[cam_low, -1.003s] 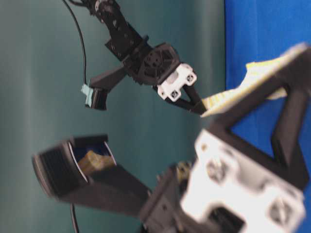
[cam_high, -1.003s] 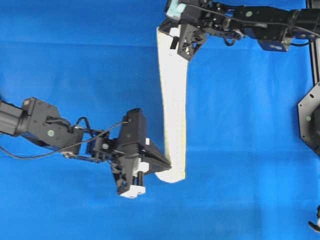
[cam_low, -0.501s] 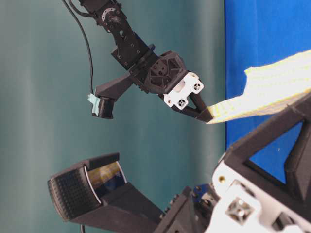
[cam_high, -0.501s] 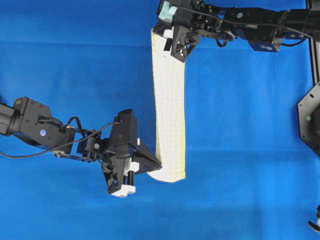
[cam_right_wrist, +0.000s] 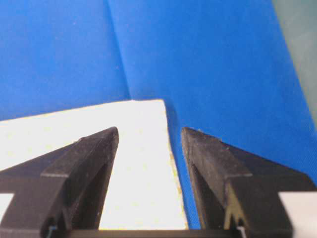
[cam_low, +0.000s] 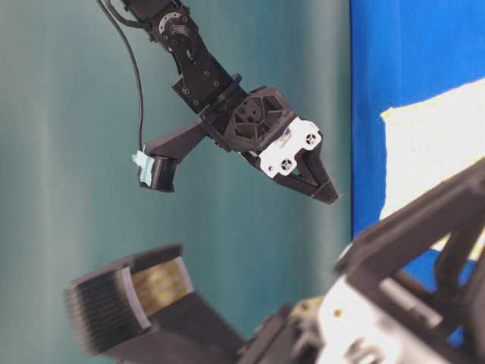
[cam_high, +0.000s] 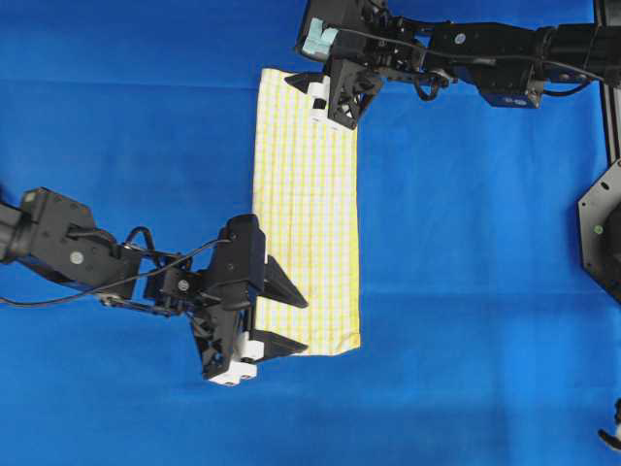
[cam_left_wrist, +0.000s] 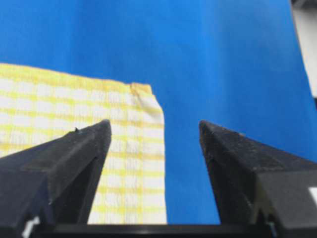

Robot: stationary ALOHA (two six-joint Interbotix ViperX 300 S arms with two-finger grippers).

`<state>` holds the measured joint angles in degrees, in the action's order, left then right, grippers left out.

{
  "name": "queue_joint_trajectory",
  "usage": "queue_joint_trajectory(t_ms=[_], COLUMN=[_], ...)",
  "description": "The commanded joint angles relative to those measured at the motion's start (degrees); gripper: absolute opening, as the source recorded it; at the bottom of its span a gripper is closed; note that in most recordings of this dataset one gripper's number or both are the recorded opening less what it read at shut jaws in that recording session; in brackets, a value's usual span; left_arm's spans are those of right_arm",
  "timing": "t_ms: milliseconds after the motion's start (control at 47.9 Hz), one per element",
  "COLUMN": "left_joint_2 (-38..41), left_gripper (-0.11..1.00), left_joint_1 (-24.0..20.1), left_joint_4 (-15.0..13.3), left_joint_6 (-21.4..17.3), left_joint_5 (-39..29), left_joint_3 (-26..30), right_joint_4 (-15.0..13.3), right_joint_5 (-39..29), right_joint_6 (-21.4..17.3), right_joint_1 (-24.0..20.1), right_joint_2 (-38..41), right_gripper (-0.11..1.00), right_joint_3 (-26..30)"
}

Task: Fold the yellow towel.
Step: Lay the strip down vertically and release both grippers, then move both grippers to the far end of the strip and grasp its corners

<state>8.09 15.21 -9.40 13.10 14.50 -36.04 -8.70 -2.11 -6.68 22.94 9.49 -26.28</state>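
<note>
Blue bench (cam_high: 466, 291) cloth is spread under the yellow towel (cam_high: 306, 204), laid flat in a long fold, its corners released beneath the spread left hand (cam_high: 286, 325) and spread right hand (cam_high: 303, 89).

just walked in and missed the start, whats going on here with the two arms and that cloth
Two robot arms are folding the yellow towel. It lies flat on the blue table cover as a long folded rectangle. The left gripper is open at the towel's near end, the right gripper open at its far end. Neither holds the cloth.
</note>
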Motion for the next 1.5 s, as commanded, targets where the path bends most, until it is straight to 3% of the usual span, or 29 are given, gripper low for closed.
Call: queue_joint_trajectory(t_ms=[0,188,397,710,940,1107,1295,1483], left_joint_2=[-4.3,-9.8,-16.3,-18.9,-18.3,-17.5,-17.4,-15.8], left_gripper=[0.61,0.59,0.59,0.59,0.59,0.59,0.59,0.59], left_joint_1=[-0.5,-3.3,-9.5,-19.4,-22.4,-22.7,-23.1,-27.1], left_joint_4=[0.2,0.5,1.7,1.7,1.6,1.6,1.7,1.6], left_joint_6=[-0.3,-0.8,-1.7,-10.1,-14.5,-14.7,-14.9,-15.1], left_joint_5=[-2.3,-5.8,-6.5,-5.8,-5.8,-5.8,-5.8,-4.7], left_joint_3=[0.0,-2.8,-7.5,-10.2,-10.2,-9.8,-9.8,-9.5], right_joint_4=[-0.2,-0.3,0.2,2.7,2.8,2.8,2.7,2.8], right_joint_5=[-0.4,-2.0,-1.7,1.2,2.0,3.5,3.7,5.4], right_joint_6=[-0.2,-0.4,-1.9,-5.7,-8.4,-8.9,-8.9,-8.9], right_joint_1=[0.2,0.3,0.3,-2.9,-4.9,-4.9,-4.4,-1.9], right_joint_2=[-3.7,-11.1,-21.4,-33.6,-32.6,-30.6,-28.7,-24.1], right_gripper=[0.57,0.57,0.57,0.57,0.62,0.69,0.68,0.68], right_joint_3=[0.5,-3.3,-12.2,-23.7,-26.4,-26.5,-25.2,-23.2])
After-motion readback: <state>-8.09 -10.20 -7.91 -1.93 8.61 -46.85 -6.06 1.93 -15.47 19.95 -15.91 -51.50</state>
